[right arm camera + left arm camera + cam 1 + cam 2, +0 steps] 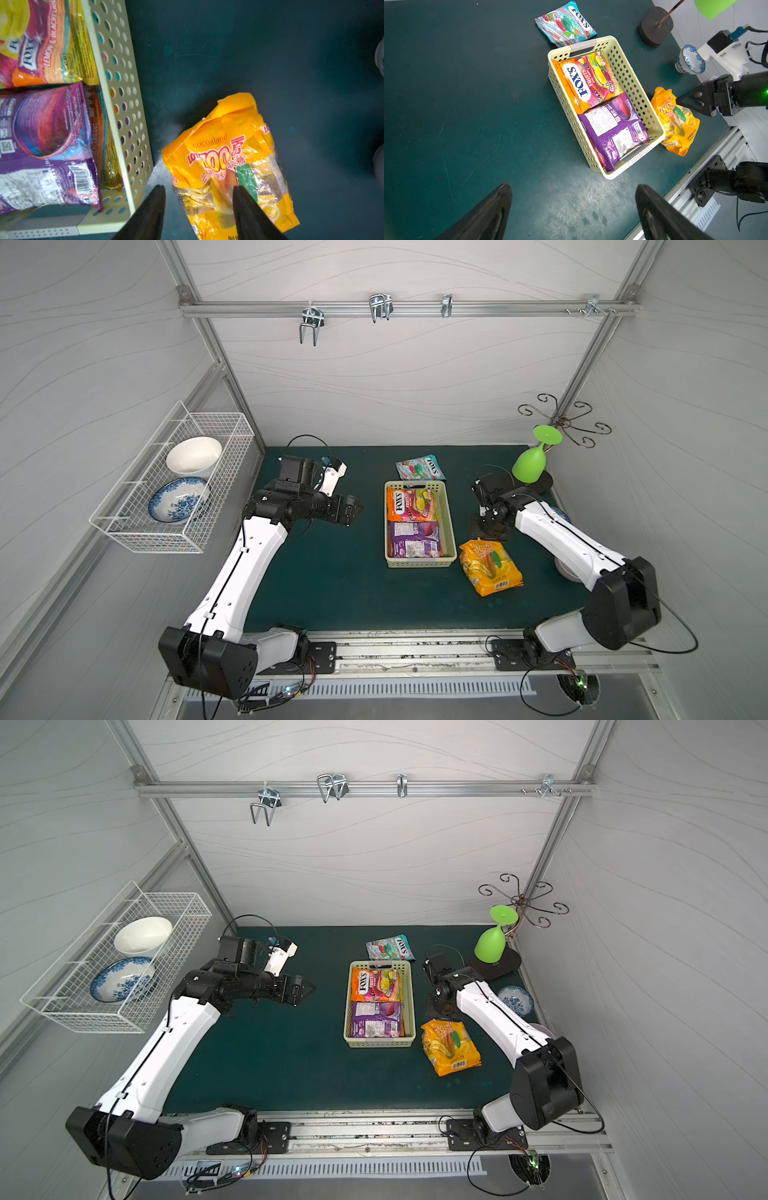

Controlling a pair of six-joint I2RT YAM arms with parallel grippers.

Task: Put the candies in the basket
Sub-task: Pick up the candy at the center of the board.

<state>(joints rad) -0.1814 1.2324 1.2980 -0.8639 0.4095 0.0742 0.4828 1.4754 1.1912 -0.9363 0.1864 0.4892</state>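
The orange Cocoaland LOT 100 bag [224, 158] lay on the counter [270, 52] just beside the pale basket [116, 68] — crinkly, slick, floppy, probably light, so I'd pinch its flat sealed top edge. The right gripper [199, 207] hung over it, jaws parted, gripping nothing; the left gripper [571, 212] had jaws spread wide, empty.

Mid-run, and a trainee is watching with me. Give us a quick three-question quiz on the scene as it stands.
1. True or false: the yellow-orange Cocoaland bag lies inside the pale green basket.
2. The teal Fox's Mint Blossom packet lies: A in the basket; B on the green mat, beyond the basket toward the back wall; C on the yellow-orange bag.
3. Which gripper hangs over that bag, fingers apart?
Key: 1 false; 2 B; 3 the right gripper.
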